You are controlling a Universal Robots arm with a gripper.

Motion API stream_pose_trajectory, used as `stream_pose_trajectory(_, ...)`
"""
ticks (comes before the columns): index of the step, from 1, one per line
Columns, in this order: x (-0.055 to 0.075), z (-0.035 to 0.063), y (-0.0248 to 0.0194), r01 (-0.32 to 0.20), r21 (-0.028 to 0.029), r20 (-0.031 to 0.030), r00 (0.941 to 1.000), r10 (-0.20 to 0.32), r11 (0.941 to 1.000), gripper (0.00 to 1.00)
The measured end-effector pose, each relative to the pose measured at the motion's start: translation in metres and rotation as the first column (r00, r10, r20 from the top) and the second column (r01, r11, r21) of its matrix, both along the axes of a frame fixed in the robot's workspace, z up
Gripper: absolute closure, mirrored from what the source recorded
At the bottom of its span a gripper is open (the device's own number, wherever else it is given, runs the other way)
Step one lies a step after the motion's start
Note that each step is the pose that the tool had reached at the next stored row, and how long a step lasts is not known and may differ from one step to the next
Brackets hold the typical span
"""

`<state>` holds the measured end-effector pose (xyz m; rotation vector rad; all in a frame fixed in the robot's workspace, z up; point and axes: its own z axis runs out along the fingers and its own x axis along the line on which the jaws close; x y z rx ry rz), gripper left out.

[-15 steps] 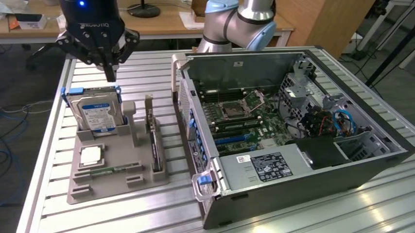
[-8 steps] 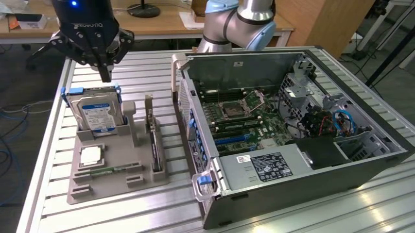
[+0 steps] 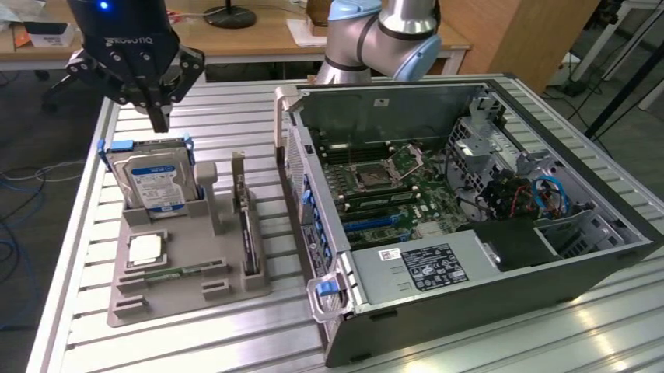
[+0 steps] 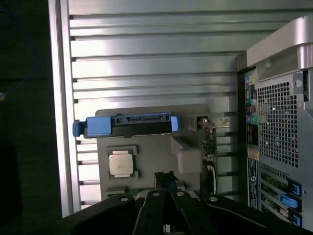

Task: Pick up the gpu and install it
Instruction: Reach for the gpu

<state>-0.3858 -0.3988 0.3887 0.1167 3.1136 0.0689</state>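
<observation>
Tool (image 3: pixel 158 123) was seen closed, fingers pressed together, nothing held. It was hung in the air over the grey tray (image 3: pixel 186 299), just above the hard drive (image 3: pixel 155 177) as seen in the exterior view; no contact was seen. The gpu (image 3: pixel 247 233) was found untouched in the tray, stood on its long edge in a slot on the side nearest the computer case (image 3: pixel 518 299), with its silver bracket end pointed up and away from the camera. The hard drive was stood upright in a blue carrier on the exterior view's left of the gpu, a grey post between them. A processor chip (image 3: pixel 145 247) was laid flat in front of the drive, and a green memory stick (image 3: pixel 179 272) was stood on its long edge beside it. The case was laid on its side, opened, on the slatted metal bench (image 3: pixel 207 350), motherboard (image 3: pixel 405 186) exposed.

In the wrist view the tool (image 4: pixel 165 178) was seen shut over the tray (image 4: pixel 156 144). The hard drive (image 4: pixel 129 126), chip (image 4: pixel 121 164), gpu (image 4: pixel 210 147), case (image 4: pixel 279 112) and bench (image 4: pixel 146 58) were seen from above.
</observation>
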Motion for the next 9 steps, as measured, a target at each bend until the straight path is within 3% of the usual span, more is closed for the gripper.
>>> stream_pose_trajectory(9, -0.0111, -0.0001, 0.0000, 0.000, 0.0000, 0.0000, 1.0000, 0.000, 1.0000, 0.89)
